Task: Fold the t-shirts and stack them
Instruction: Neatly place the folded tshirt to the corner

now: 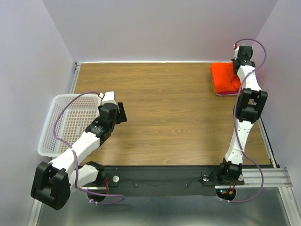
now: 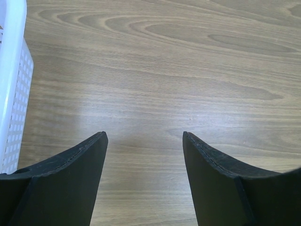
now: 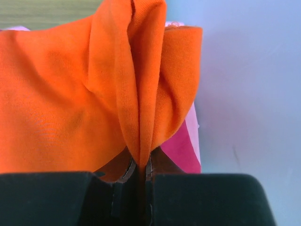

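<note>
The orange t-shirt (image 1: 225,78) lies folded at the table's far right, on top of the magenta-pink t-shirt, of which only a thin edge (image 1: 226,94) shows. My right gripper (image 3: 141,164) is shut on a gathered fold of the orange t-shirt (image 3: 70,103), and the cloth rises in a ridge from the jaws. The pink t-shirt (image 3: 181,151) peeks out underneath on the right. In the top view, the right gripper (image 1: 241,63) hangs over the shirts' far right corner. My left gripper (image 2: 145,136) stands open over bare wood, its fingers (image 2: 70,179) wide apart with nothing between them.
A white lattice basket (image 1: 70,123) stands at the table's left edge, just left of my left gripper (image 1: 121,113); its wall (image 2: 11,94) shows in the left wrist view. The side wall (image 3: 249,94) rises close beside the shirts.
</note>
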You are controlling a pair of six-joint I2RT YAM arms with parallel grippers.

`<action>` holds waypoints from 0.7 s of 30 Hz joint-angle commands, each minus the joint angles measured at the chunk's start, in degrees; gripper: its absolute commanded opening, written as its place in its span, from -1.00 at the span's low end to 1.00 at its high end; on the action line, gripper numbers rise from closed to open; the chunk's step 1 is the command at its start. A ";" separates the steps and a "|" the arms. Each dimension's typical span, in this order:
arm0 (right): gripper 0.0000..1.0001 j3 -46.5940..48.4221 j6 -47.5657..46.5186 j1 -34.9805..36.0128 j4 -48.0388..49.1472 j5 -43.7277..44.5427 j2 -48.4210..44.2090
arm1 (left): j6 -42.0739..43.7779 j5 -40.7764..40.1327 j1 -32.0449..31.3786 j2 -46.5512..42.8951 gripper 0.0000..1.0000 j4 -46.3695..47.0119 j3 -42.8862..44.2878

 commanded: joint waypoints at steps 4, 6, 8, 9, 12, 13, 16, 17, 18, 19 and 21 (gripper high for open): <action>-0.98 -1.01 0.78 -0.67 4.60 5.41 1.76 | -0.03 -0.65 -0.86 -2.27 0.52 1.93 -0.70; -0.91 -1.36 0.34 -0.76 4.78 6.04 2.03 | -0.03 -0.74 -0.95 -2.45 0.51 1.93 -0.79; -0.71 -1.80 0.42 -0.85 4.78 5.95 2.03 | 0.06 -0.74 -0.95 -2.36 0.51 2.01 -0.78; -0.52 -1.89 0.51 -0.85 4.87 6.12 1.94 | 0.06 -0.74 -1.04 -2.36 0.51 2.01 -0.70; -0.06 -1.80 1.12 -0.85 5.04 7.61 1.15 | -0.03 -0.74 -1.22 -2.62 0.50 2.19 -0.87; 0.05 -1.54 1.13 -0.85 5.04 8.84 0.89 | -0.03 -0.82 -1.13 -2.80 0.50 2.28 -0.79; 0.38 -0.66 1.65 -0.94 5.39 11.74 -0.96 | -0.11 -0.91 -1.30 -3.50 0.50 2.80 -1.14; 0.41 -0.57 2.00 -1.02 5.48 12.19 -1.66 | -0.11 -1.09 -1.48 -4.11 0.50 3.24 -1.31; 0.52 -0.31 2.27 -1.11 5.57 12.63 -2.10 | -0.03 -1.26 -1.57 -4.47 0.49 3.51 -1.49; 0.56 -0.31 2.62 -1.20 5.66 13.59 -3.32 | -0.03 -1.70 -1.83 -5.25 0.48 4.03 -1.57; 0.66 -0.92 3.50 -1.20 5.57 14.47 -4.73 | 0.06 -2.05 -2.01 -6.14 0.47 4.56 -2.10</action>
